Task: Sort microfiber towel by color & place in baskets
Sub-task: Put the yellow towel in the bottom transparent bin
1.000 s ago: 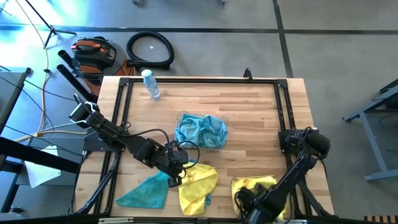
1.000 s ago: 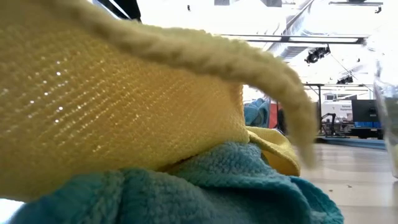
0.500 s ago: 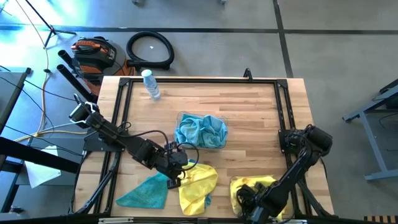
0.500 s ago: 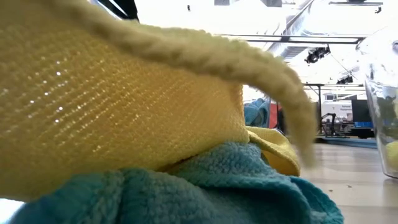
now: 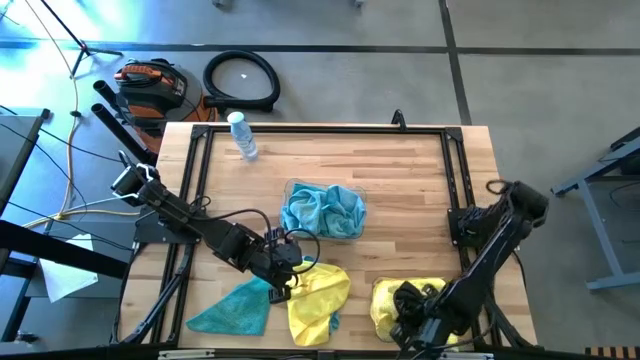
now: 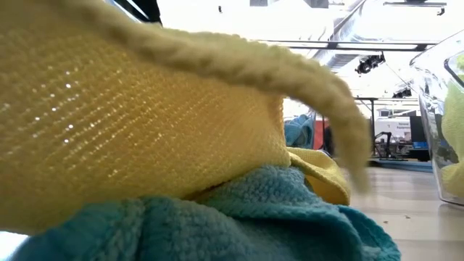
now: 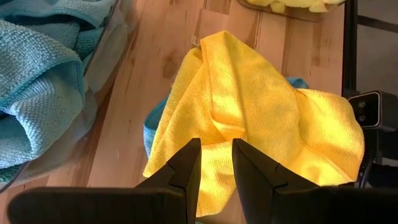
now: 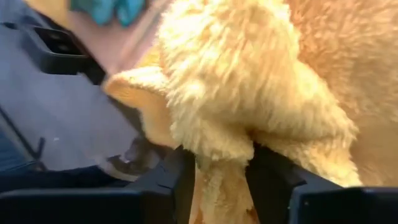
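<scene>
My left gripper (image 5: 288, 275) (image 7: 216, 167) hangs partly open above a yellow microfiber towel (image 5: 320, 295) (image 7: 261, 106) near the table's front. That towel drapes over a teal towel (image 5: 232, 310) (image 6: 239, 217) lying on the wood. A clear basket (image 5: 289, 186) at mid-table holds teal towels (image 5: 322, 210). A second clear basket (image 6: 435, 145) at the front right holds yellow towels (image 5: 400, 298). My right gripper (image 5: 408, 318) (image 8: 222, 158) stands in it, its fingers parted around a bunch of yellow cloth. My left gripper holds nothing between its two fingers. The fingers slant down from the left. The yellow towel lies on the teal towel and the table. My right gripper has a bunched fold of yellow towel (image 8: 221, 143) standing between its parted fingers and touching both inner faces. The fingers come from above. The rest of the cloth lies in the basket.
A clear plastic bottle (image 5: 242, 135) lies at the far left of the table. Black metal rails (image 5: 200, 200) (image 5: 455, 180) run along the left and right sides. Bare wood lies between the teal basket and the right rail.
My right gripper has risen and shifted slightly toward the table's back. The clear basket with the yellow towels has come farther into the low view from the right and now stands tilted there.
</scene>
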Tool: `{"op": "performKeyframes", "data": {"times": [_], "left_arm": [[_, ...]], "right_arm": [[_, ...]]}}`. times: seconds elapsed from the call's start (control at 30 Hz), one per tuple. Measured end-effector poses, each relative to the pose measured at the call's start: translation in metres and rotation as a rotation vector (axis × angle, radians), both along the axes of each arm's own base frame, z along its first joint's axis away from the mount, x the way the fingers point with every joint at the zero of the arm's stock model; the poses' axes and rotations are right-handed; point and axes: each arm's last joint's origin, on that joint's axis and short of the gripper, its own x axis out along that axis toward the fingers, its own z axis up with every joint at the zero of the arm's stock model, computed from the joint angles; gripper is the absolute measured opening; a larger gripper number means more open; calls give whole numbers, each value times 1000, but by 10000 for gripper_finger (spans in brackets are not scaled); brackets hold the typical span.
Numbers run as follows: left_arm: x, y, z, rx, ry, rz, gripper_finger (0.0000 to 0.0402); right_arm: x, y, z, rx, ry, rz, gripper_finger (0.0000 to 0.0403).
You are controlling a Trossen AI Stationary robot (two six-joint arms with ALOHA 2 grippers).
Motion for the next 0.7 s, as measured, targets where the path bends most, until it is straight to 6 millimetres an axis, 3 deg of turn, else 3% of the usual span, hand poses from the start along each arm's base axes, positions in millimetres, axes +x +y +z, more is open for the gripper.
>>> {"op": "performKeyframes", "data": {"times": [0.37,0.53,0.7], "left_arm": [[-3,-6,0,0,0,-19,77],[-4,-7,0,1,-1,-21,77],[-4,-7,0,-7,-2,-6,77]], "right_arm": [[-19,-25,45,69,-24,-47,142],[-21,-31,51,70,-40,-70,138],[-9,-29,50,61,-107,-31,95]]}}
